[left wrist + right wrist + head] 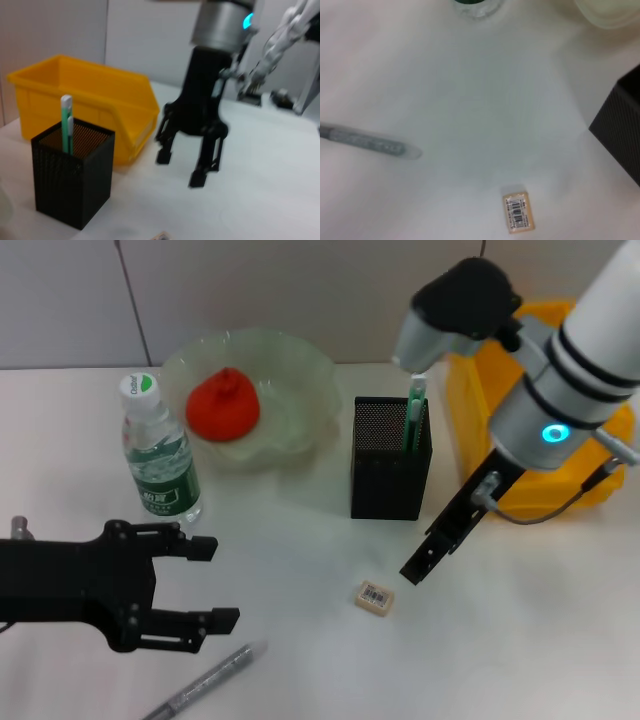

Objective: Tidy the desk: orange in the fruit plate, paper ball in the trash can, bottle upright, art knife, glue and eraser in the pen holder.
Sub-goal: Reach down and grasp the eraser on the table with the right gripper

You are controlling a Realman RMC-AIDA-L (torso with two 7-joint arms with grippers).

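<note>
The right gripper [425, 558] hung with fingers apart just above and beside the eraser [374, 597]; the left gripper [205, 583] sat spread near the knife [205, 681].

No legible words anywhere. Small tan rectangular eraser [374, 597] [519, 215], lying near the black mesh pen holder [390, 457], has a white barcode sticker w/ digits too small to read. Clear plastic water bottle [157, 452], standing well apart from the holder, has a green label w/ white characters & marks on cap, all unreadable.
</note>
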